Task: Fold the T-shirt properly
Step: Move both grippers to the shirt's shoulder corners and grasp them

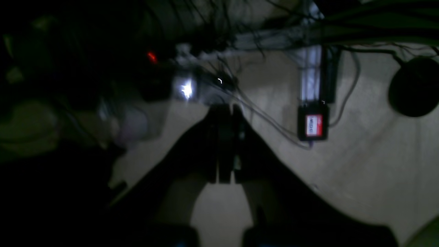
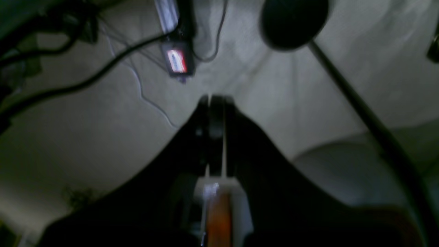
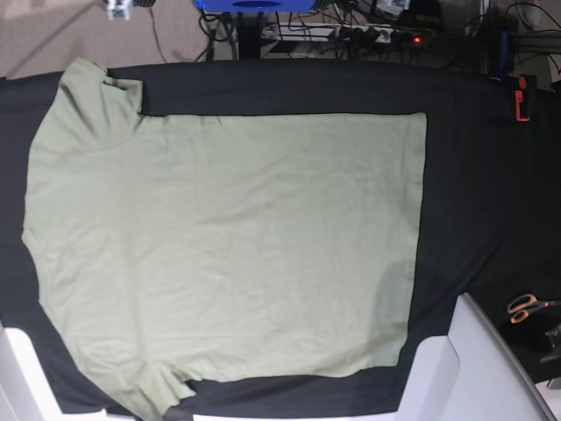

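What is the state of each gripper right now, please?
Left gripper: closed, holding nothing.
Right gripper: closed, holding nothing.

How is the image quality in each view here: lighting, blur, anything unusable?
Left wrist view: very dark and blurred, the shut left gripper only a silhouette. Right wrist view: dim and soft, the right gripper a black shape. Base view: evenly lit and sharp, the T-shirt clear on the black cloth.
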{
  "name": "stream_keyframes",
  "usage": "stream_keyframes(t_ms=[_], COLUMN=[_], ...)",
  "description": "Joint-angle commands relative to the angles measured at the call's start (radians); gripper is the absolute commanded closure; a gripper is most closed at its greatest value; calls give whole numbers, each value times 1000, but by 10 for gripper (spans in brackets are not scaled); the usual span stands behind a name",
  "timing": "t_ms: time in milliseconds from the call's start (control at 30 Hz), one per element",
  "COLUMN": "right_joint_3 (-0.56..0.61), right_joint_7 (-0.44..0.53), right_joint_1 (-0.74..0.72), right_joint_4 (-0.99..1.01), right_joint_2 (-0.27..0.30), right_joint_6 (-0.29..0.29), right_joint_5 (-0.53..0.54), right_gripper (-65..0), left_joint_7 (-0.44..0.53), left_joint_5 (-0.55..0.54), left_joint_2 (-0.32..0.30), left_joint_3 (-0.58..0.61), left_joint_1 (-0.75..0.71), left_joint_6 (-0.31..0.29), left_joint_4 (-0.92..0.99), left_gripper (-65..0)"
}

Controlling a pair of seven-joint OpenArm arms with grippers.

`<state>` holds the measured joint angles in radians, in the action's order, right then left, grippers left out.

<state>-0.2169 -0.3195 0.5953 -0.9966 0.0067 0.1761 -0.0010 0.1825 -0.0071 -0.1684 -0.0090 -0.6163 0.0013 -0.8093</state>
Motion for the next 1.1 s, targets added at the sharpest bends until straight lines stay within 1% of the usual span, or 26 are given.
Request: stream_keyframes(t_ms=[0, 67, 100, 167, 200, 267, 333, 367, 433, 467, 533, 567, 600, 633, 700, 733, 767, 800, 833, 867, 900, 967, 1000, 1033, 1067], right_joint_3=[-3, -3, -11, -60, -83, -157, -237, -269, -309, -327, -392, -430, -464, -499, -573, -611, -648, -681, -705, -731, -749, -778, -795, -807, -817], right_joint_7=[-13, -54, -80, -129, -145, -152, -152, -152, -152, -152, -152, -155, -171, -204, -286, -323, -358, -389, -413, -439, -468, -527, -545, -557, -562], right_joint_1=[44, 99, 125, 162, 179, 209, 226, 228, 214, 193, 150, 120, 97, 74, 21, -7, -38, -64, -88, -122, -156, -211, -232, -251, -260], right_joint_4=[-75, -196, -259, -377, -428, -549, -684, -749, -850, -885, -911, -913, -913, -913, -911, -905, -901, -881, -858, -830, -793, -715, -672, -634, -604], right_joint_2=[2, 2, 2, -1, -12, -49, -87, -103, -107, -106, -104, -104, -103, -103, -98, -92, -92, -89, -87, -76, -60, -30, -21, -15, -11], right_joint_6=[6, 6, 6, 6, 6, 13, 20, 40, 116, 164, 237, 267, 290, 317, 395, 448, 508, 522, 522, 522, 522, 522, 522, 522, 522], right_joint_5=[3, 3, 3, 3, 3, 3, 3, 3, 32, 77, 190, 258, 312, 359, 453, 494, 526, 553, 560, 559, 549, 539, 539, 539, 539], right_gripper=[0, 0, 0, 0, 0, 0, 0, 0, -2, -2, -14, -47, -96, -168, -345, -431, -501, -539, -548, -548, -548, -548, -548, -548, -548], left_joint_7=[7, 7, 7, 7, 7, 7, 7, 7, 1, -1, -7, -41, -91, -162, -311, -384, -450, -524, -582, -636, -673, -677, -682, -684, -684], left_joint_5=[-1, -24, -61, -150, -189, -250, -279, -284, -290, -291, -294, -296, -313, -347, -448, -512, -577, -624, -650, -666, -670, -669, -669, -669, -669], left_joint_2=[-18, -43, -58, -69, -73, -104, -118, -122, -125, -119, -101, -81, -73, -72, -75, -76, -73, -69, -67, -64, -50, -20, -4, 7, 14], left_joint_3=[-1, -6, -26, -79, -105, -159, -205, -228, -285, -319, -388, -421, -444, -466, -520, -558, -601, -652, -685, -716, -741, -791, -822, -851, -871], left_joint_1=[-50, -109, -146, -207, -235, -293, -347, -374, -406, -413, -411, -408, -394, -373, -328, -296, -264, -236, -216, -199, -185, -167, -159, -153, -149], left_joint_6=[6, 6, 6, 4, 4, 4, 3, 3, -16, -39, -83, -102, -110, -116, -152, -200, -258, -312, -360, -407, -455, -530, -558, -573, -573], left_joint_4=[-46, -140, -192, -298, -342, -456, -579, -645, -776, -832, -916, -954, -1000, -1040, -1079, -1079, -1076, -1068, -1066, -1066, -1068, -1068, -1065, -1063, -1062], left_gripper=[0, 0, 0, 0, 0, 0, 0, 0, 0, 0, 0, 0, 0, 0, 0, 0, 0, 0, -2, -44, -71, -63, -51, -38, -23])
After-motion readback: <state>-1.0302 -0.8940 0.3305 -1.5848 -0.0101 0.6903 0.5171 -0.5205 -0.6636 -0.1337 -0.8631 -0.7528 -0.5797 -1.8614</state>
